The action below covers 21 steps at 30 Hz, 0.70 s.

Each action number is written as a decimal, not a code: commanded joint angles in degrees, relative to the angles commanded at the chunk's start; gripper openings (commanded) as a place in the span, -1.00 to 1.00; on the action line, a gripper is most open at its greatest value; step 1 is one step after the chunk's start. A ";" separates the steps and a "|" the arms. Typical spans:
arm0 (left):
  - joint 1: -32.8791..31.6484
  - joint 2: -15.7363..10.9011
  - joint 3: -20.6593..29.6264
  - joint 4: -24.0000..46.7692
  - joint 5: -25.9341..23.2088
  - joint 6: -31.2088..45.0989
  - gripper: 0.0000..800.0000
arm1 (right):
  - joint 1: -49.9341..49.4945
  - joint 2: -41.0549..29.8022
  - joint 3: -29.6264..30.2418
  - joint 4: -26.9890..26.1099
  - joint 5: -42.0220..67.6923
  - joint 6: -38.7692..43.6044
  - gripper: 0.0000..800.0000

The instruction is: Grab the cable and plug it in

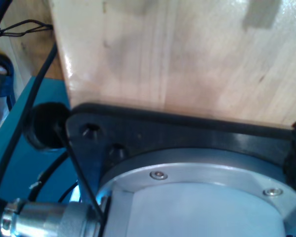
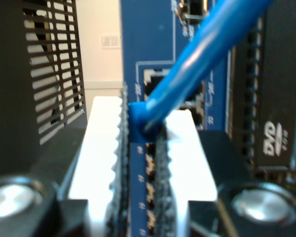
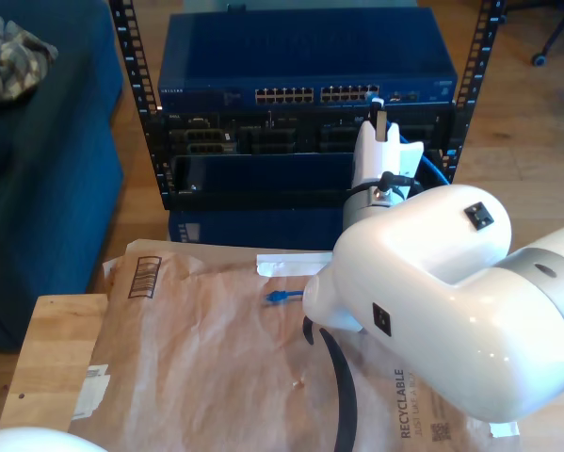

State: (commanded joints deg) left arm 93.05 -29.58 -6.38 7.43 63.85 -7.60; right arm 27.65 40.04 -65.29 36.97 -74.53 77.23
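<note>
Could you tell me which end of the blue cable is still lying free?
The plug end on the brown paper; the other stretch of cable is pinched in my second claw facing the switch.

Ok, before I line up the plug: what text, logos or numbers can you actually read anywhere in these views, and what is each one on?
"RECYCLABLE": printed on the brown paper on the table, near the exterior view's lower right.
"DVD": logo on the black drive front beside the blue switch.
Port numbers on the blue switch: blurred, unreadable.
White brand lettering on the switch in the exterior view: too small.
Barcode on the paper: no readable digits.
</note>
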 joint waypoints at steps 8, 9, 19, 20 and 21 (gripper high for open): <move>-0.09 0.00 0.00 0.00 0.00 0.00 1.00 | -0.09 0.18 -0.44 2.46 -0.09 0.00 -1.00; -0.09 0.00 0.00 0.00 0.00 0.00 1.00 | -0.18 0.26 -0.44 2.46 -0.09 0.00 -1.00; -0.09 0.00 0.00 0.00 0.00 0.00 1.00 | -0.35 0.44 -2.29 2.46 0.18 0.00 -1.00; -0.09 0.00 0.00 0.00 0.00 0.00 1.00 | -0.35 0.53 -2.29 2.37 0.18 0.00 -1.00; -0.09 0.00 0.00 0.00 0.00 0.00 1.00 | -0.35 0.53 -2.29 2.37 0.18 0.00 -1.00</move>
State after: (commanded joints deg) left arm 92.97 -29.58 -6.38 7.43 63.85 -7.60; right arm 27.30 40.57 -67.57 39.34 -74.35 77.23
